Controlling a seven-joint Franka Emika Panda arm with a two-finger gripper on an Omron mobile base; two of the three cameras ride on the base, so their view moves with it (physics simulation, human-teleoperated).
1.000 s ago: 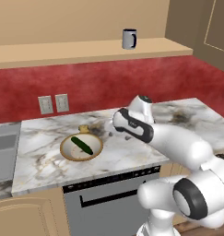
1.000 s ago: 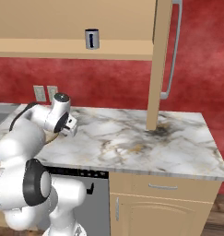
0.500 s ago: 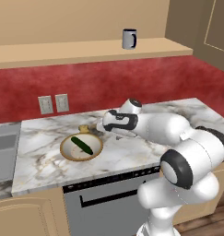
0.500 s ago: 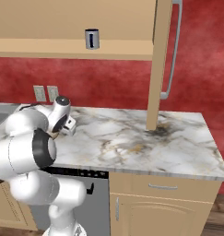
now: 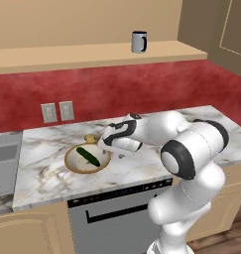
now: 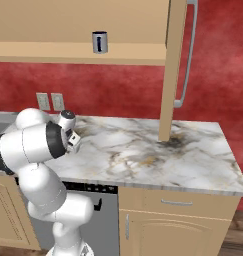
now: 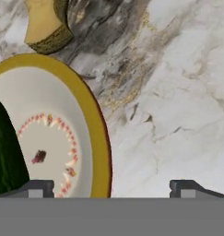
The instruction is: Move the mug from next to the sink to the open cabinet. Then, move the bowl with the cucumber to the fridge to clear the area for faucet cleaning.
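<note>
Your gripper (image 7: 111, 186): jaws wide apart, empty, over bowl rim | bowl (image 5: 87, 158) on marble counter (image 5: 47, 171), cucumber (image 5: 88, 156) lying inside | mug (image 5: 139, 41) upright on open cabinet (image 5: 82, 52) shelf, holds nothing visible

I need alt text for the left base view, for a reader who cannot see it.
A white robot arm reaches over a marble counter, its open gripper just right of a gold-rimmed bowl holding a cucumber. A grey mug stands on the open cabinet shelf above a red wall.
</note>
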